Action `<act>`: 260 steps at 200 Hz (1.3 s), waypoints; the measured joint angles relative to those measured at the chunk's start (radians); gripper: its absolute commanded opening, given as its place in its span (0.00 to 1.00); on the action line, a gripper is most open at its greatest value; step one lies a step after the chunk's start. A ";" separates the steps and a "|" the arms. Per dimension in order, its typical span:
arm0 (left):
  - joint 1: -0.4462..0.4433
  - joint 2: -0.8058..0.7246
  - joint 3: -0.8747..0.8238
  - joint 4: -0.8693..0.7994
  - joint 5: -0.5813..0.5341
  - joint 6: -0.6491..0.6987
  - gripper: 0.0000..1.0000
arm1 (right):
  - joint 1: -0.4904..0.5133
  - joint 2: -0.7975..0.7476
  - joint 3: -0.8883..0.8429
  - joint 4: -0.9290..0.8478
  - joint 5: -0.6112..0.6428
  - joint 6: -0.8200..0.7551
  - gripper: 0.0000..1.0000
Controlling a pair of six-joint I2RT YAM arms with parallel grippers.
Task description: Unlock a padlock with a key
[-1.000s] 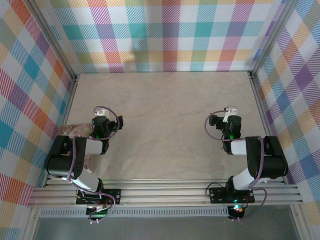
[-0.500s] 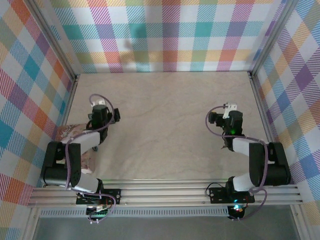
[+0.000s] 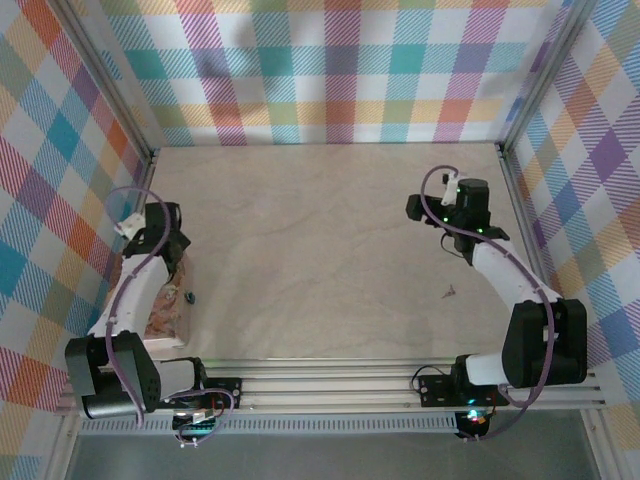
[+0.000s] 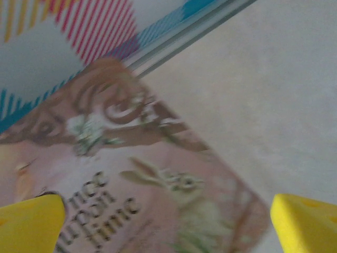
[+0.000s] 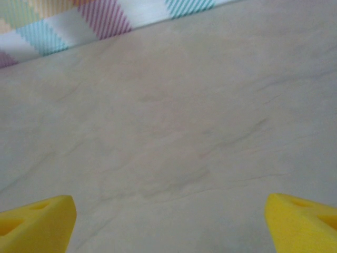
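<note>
Far left, around 9 o'clock on the table point(image 3: 320, 250), the left gripper point(image 4: 168, 224) hangs over the pink picture-printed box point(image 3: 168, 315), which lies along the left wall. Its yellow fingertips point(image 4: 31, 221) sit wide apart with nothing clamped, and the box's rabbit print is right below them. The tiny blue padlock point(image 3: 189, 295) is on the table just beside the box's right edge, roughly 8 o'clock. Over at 4 o'clock there's a small dark thing point(image 3: 449, 293), too tiny to identify. The right gripper point(image 5: 168, 221) is up at 2 o'clock, also spread wide, with bare tabletop under it.
</note>
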 measured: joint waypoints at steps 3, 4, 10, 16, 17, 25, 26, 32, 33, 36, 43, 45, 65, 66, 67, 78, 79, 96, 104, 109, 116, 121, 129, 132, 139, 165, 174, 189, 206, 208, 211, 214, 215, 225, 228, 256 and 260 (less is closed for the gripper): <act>0.009 0.000 -0.001 -0.008 0.008 -0.002 1.00 | 0.010 0.003 0.005 -0.009 -0.004 0.003 0.91; 0.013 0.000 -0.002 -0.011 0.011 -0.002 1.00 | 0.013 0.004 0.006 -0.012 -0.004 0.003 0.91; 0.025 0.001 -0.005 -0.019 0.024 -0.006 1.00 | 0.035 0.012 0.018 -0.033 -0.013 0.009 0.91; 0.031 0.003 -0.008 -0.025 0.044 -0.007 1.00 | 0.054 0.019 0.027 -0.049 -0.020 0.014 0.92; 0.032 0.004 -0.008 -0.026 0.046 -0.008 1.00 | 0.059 0.022 0.030 -0.053 -0.023 0.015 0.92; 0.032 0.012 -0.011 -0.031 0.072 -0.010 1.00 | 0.080 0.033 0.041 -0.069 -0.031 0.019 0.92; 0.032 0.013 -0.011 -0.032 0.074 -0.010 1.00 | 0.085 0.035 0.043 -0.073 -0.034 0.021 0.92; 0.032 0.023 -0.014 -0.032 0.093 -0.010 1.00 | 0.101 0.045 0.048 -0.082 -0.043 0.023 0.92; 0.032 0.024 -0.014 -0.032 0.098 -0.010 0.99 | 0.104 0.047 0.049 -0.084 -0.045 0.023 0.92; 0.032 0.031 -0.016 -0.031 0.108 -0.009 0.99 | 0.111 0.051 0.051 -0.089 -0.049 0.025 0.92; 0.032 0.043 -0.021 -0.031 0.132 -0.009 0.99 | 0.124 0.061 0.051 -0.095 -0.058 0.029 0.93; 0.032 0.046 -0.023 -0.031 0.136 -0.009 0.99 | 0.127 0.063 0.051 -0.098 -0.061 0.030 0.93; 0.030 0.070 -0.033 -0.015 0.168 -0.006 0.97 | 0.138 0.083 0.050 -0.128 -0.072 0.049 0.94; 0.029 0.069 -0.033 -0.014 0.169 -0.006 0.97 | 0.138 0.084 0.050 -0.129 -0.072 0.050 0.94; 0.029 0.069 -0.033 -0.013 0.171 -0.006 0.97 | 0.138 0.084 0.050 -0.130 -0.072 0.050 0.94; 0.023 0.074 -0.033 -0.008 0.175 -0.002 0.97 | 0.138 0.084 0.049 -0.138 -0.072 0.060 0.94; 0.023 0.074 -0.033 -0.008 0.174 -0.002 0.97 | 0.138 0.084 0.049 -0.139 -0.071 0.060 0.94; 0.000 0.083 -0.032 0.000 0.166 0.002 0.97 | 0.138 0.084 0.047 -0.138 -0.070 0.071 0.94; -0.018 0.091 -0.029 0.008 0.161 0.002 0.96 | 0.138 0.083 0.042 -0.138 -0.069 0.074 0.95; -0.029 0.097 -0.025 0.015 0.159 0.002 0.96 | 0.138 0.083 0.039 -0.138 -0.067 0.076 0.95; -0.049 0.108 -0.017 0.019 0.156 0.002 0.96 | 0.138 0.082 0.033 -0.139 -0.066 0.077 0.95; -0.063 0.116 -0.011 0.022 0.155 0.002 0.96 | 0.138 0.082 0.030 -0.141 -0.064 0.078 0.95; -0.090 0.132 0.002 0.027 0.153 0.002 0.95 | 0.138 0.080 0.025 -0.143 -0.060 0.080 0.95; -0.100 0.137 0.005 0.030 0.151 0.002 0.96 | 0.138 0.080 0.024 -0.143 -0.059 0.081 0.95; -0.125 0.150 0.014 0.037 0.150 0.001 0.95 | 0.138 0.078 0.021 -0.147 -0.058 0.080 0.95; -0.229 0.201 0.059 0.042 0.150 -0.008 0.95 | 0.138 0.074 0.021 -0.158 -0.045 0.078 0.96; -0.265 0.225 0.085 0.038 0.150 -0.013 0.95 | 0.138 0.072 0.021 -0.158 -0.040 0.076 0.96; -0.325 0.278 0.139 0.027 0.152 -0.022 0.95 | 0.138 0.071 0.021 -0.160 -0.030 0.072 0.97; -0.397 0.344 0.214 0.004 0.155 -0.025 0.95 | 0.138 0.071 0.021 -0.167 -0.021 0.069 0.97; -0.406 0.354 0.225 0.002 0.156 -0.025 0.95 | 0.138 0.071 0.022 -0.167 -0.019 0.069 0.97; -0.420 0.367 0.240 -0.005 0.157 -0.025 0.95 | 0.138 0.071 0.022 -0.168 -0.018 0.069 0.97; -0.432 0.378 0.254 -0.008 0.160 -0.025 0.96 | 0.138 0.071 0.022 -0.169 -0.017 0.068 0.97; -0.438 0.384 0.260 -0.009 0.161 -0.025 0.95 | 0.138 0.071 0.022 -0.169 -0.017 0.069 0.97; -0.486 0.423 0.308 -0.021 0.166 -0.024 0.95 | 0.138 0.071 0.022 -0.174 -0.016 0.068 0.97; -0.499 0.434 0.322 -0.024 0.170 -0.024 0.95 | 0.138 0.071 0.023 -0.175 -0.016 0.068 0.97; -0.602 0.524 0.452 -0.050 0.233 -0.011 0.92 | 0.138 0.070 0.026 -0.187 -0.015 0.069 0.96; -0.610 0.532 0.468 -0.054 0.244 -0.008 0.92 | 0.138 0.069 0.026 -0.188 -0.015 0.069 0.96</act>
